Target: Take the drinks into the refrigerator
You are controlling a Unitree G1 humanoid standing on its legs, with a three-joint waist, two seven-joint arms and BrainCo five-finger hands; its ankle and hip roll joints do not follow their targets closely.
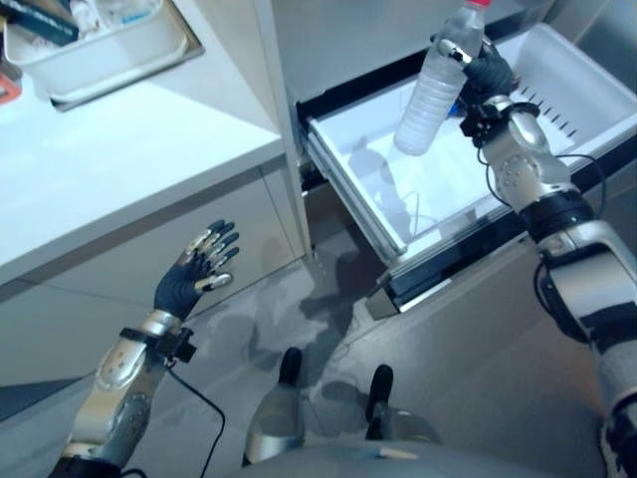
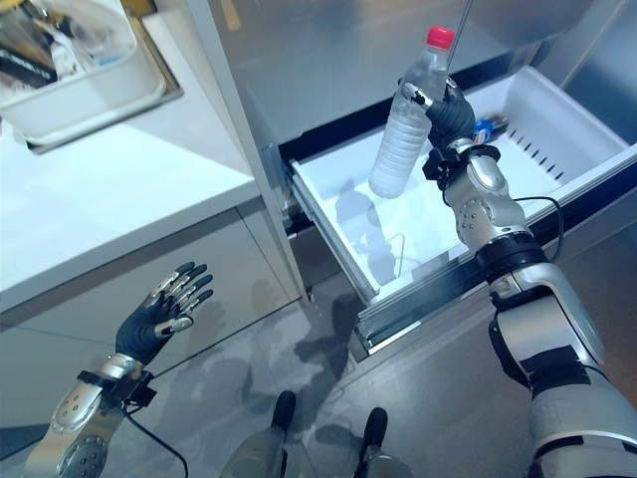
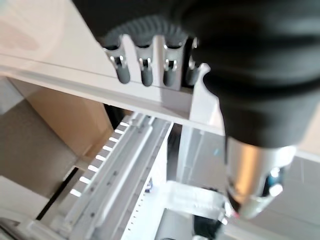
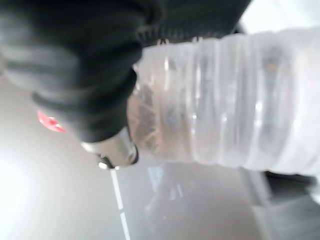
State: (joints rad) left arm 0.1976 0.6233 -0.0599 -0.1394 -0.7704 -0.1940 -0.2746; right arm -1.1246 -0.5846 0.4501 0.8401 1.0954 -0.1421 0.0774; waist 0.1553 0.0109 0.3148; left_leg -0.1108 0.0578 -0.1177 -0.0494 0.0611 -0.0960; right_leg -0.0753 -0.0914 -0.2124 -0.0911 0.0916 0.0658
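Note:
A clear ribbed plastic water bottle [image 2: 403, 124] with a red cap hangs tilted above the pulled-out white refrigerator drawer [image 2: 350, 257]. My right hand [image 2: 450, 118] is shut on its upper part; the bottle [image 4: 225, 105] and the thumb [image 4: 85, 95] curled on it show close up in the right wrist view. Another bottle [image 2: 485, 127] with a blue label lies behind that hand at the drawer's back. My left hand [image 1: 194, 271] hangs open low at the left, fingers spread, in front of the cabinet and holding nothing.
A white counter [image 1: 109, 169] runs along the left, with a white bin [image 1: 109, 45] of items on it. The refrigerator's grey door face [image 2: 328, 60] stands behind the drawer. Grey floor [image 1: 448, 378] lies below the drawer's front edge.

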